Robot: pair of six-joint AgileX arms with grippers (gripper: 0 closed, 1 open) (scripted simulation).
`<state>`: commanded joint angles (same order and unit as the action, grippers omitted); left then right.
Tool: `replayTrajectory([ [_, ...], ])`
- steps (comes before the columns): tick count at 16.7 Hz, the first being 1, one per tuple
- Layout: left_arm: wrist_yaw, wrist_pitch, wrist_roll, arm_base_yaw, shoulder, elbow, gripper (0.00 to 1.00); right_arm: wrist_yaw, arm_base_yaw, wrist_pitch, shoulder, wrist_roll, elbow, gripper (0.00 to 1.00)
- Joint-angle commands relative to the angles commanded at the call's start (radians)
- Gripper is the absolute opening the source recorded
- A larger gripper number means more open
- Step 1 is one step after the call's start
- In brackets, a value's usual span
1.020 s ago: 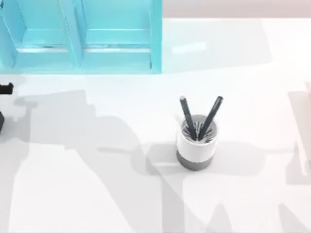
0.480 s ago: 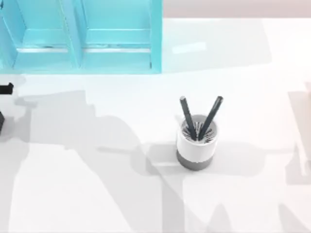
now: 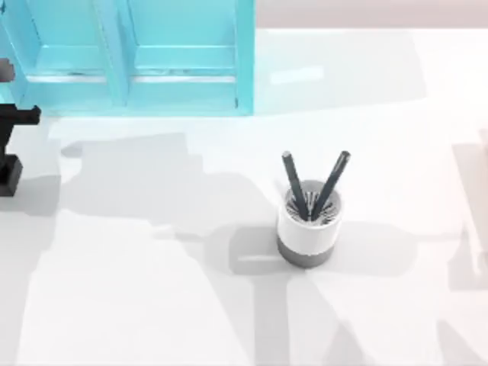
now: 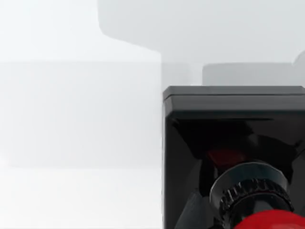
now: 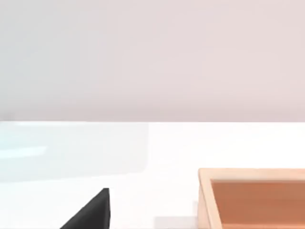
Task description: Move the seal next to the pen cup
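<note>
Since the earlier frame, left arm has come further in at the table's left edge, black parts now showing more. White table carries a blue cabinet at the back left. Pen cup stands upright right of centre, two dark pens in a V. Left gripper sits well apart from the cup; it grasps the seal. Left wrist view has the seal close up, black block, red knob. Right wrist view shows a wooden tray.

Pen cup mid-table with 2 pens in it, shelf unit behind at left, left pincer at left edge
</note>
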<state>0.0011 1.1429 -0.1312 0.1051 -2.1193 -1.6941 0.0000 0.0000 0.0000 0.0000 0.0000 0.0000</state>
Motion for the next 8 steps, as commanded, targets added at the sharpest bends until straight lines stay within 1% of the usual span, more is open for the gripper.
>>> replayTrajectory([
  [5,0.002,0.304,0.179,-0.181,0.019,-0.257,0.00,0.000,0.000,0.000,0.000,0.000,0.000,1.00],
  [8,0.002,0.402,0.256,-0.259,0.041,-0.354,0.00,0.000,0.000,0.000,0.000,0.000,0.000,1.00],
])
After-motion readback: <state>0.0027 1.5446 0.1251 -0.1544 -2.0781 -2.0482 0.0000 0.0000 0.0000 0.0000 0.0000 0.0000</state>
